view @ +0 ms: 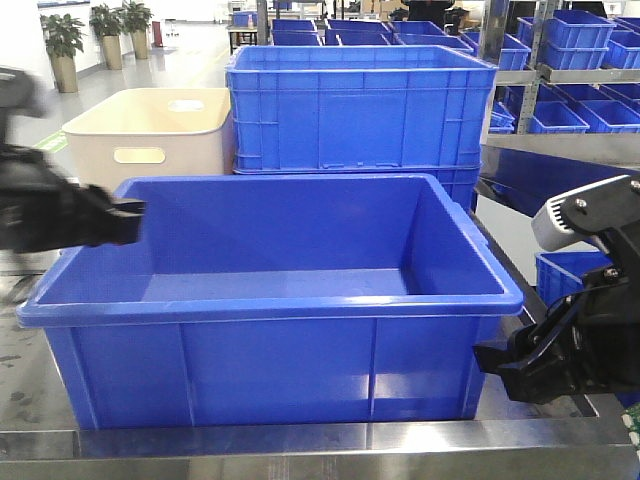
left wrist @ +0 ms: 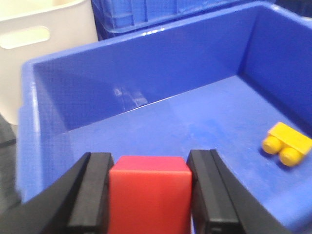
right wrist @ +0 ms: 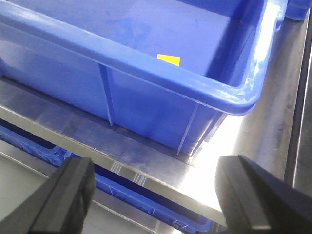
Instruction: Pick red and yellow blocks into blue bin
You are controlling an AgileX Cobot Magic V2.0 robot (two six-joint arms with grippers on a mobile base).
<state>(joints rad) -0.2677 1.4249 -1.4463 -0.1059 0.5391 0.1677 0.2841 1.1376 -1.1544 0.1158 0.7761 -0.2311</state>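
Left wrist-mounted view: a small plain red plastic cube (left wrist: 148,200) is clamped on flat opposite sides by the left pincer (left wrist: 148,163) over a large bright blue plastic bin (left wrist: 146,73), where a yellow two-stud toy brick (left wrist: 287,144) lies. It is judged light, rigid and smooth. The right pincer (right wrist: 153,195) is spread wide and empty.

A brushed steel table (view: 300,440) runs across the foreground, dull and streaked, with hard white glare on it in the right wrist view. Below its edge lies another blue crate (right wrist: 161,204). Farther back, a beige tub (view: 150,135) with an oval handle cutout stands just beside a stack of straight-walled blue crates (view: 360,110). On the right, a grey metal shelving rack (view: 590,74) holds more blue crates on several levels. In the distance, low tables carry further blue crates (view: 330,30). Three potted plants (view: 105,22) in tan pots stand in a row on the glossy pale floor (view: 195,50) at upper left. The light is bright and even.
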